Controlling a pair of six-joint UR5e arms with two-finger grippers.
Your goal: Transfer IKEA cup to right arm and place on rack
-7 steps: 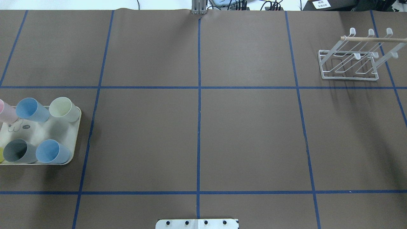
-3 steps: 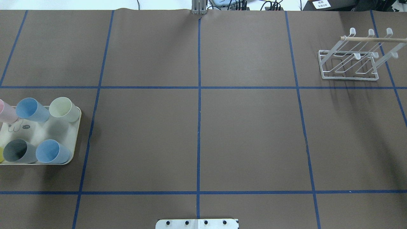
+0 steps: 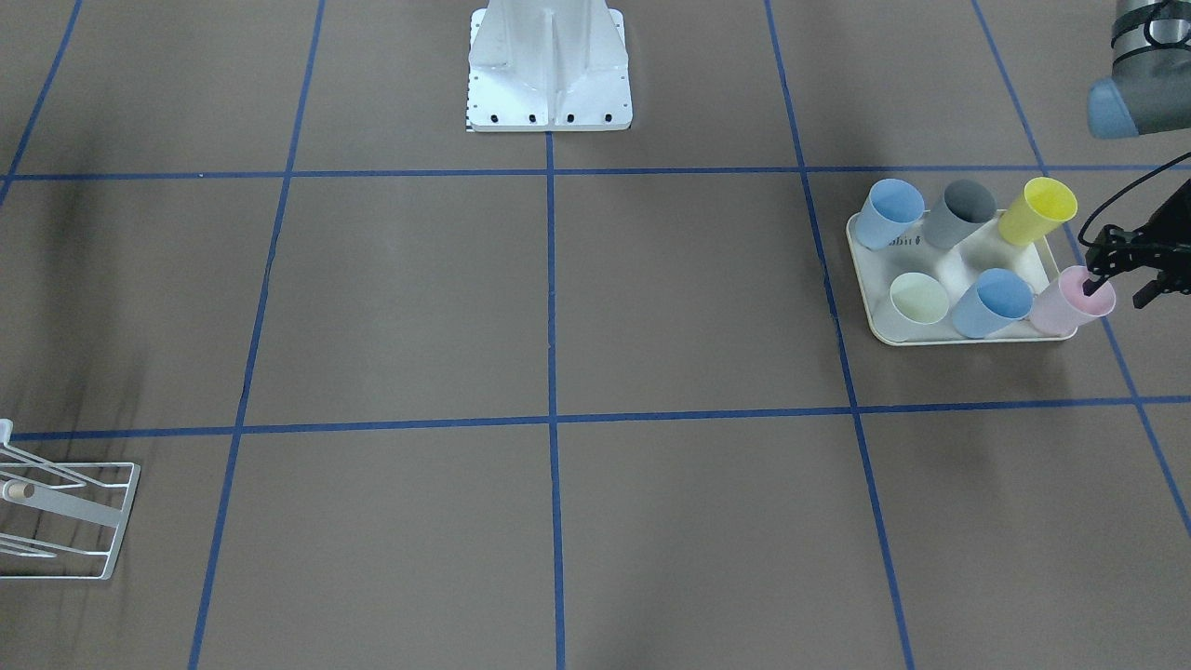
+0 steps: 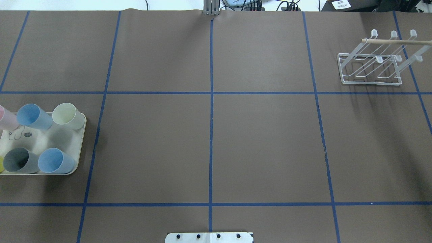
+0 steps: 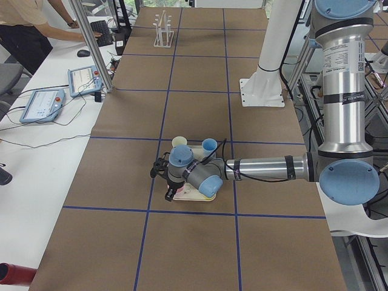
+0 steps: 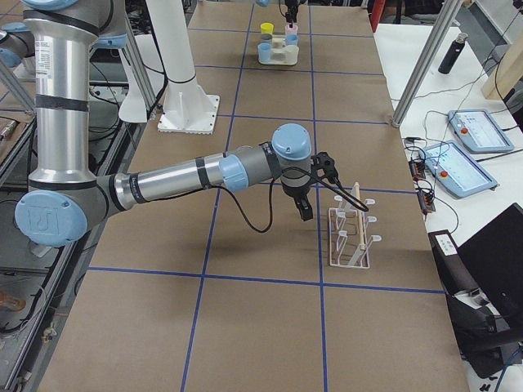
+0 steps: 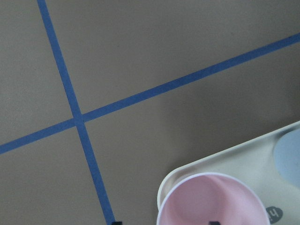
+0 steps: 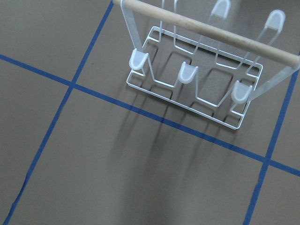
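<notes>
Tray point(image 3: 875, 321) with six cups sits by the table's left end. Pink cup point(image 3: 1059, 314) stands in the tray corner nearest that end and farthest from the robot's base, next to a blue cup point(image 3: 996, 302); cream point(image 3: 918, 300), second blue point(image 3: 887, 214), grey point(image 3: 963, 209) and yellow point(image 3: 1036, 209) cups fill the other spots.

Left gripper point(image 3: 1115, 292) is down at the pink cup with its jaws apart: one finger inside the mouth, the other outside the wall, with a gap showing either side of the rim in the wrist view. Cup rests on the tray.

Rack point(image 4: 371, 69) stands near the table's far right corner, prongs bare. Right arm point(image 6: 196, 175) reaches out low over the table, right gripper point(image 6: 306, 209) just beside the rack on the side toward the table's middle and above the paper; its fingers are apart
</notes>
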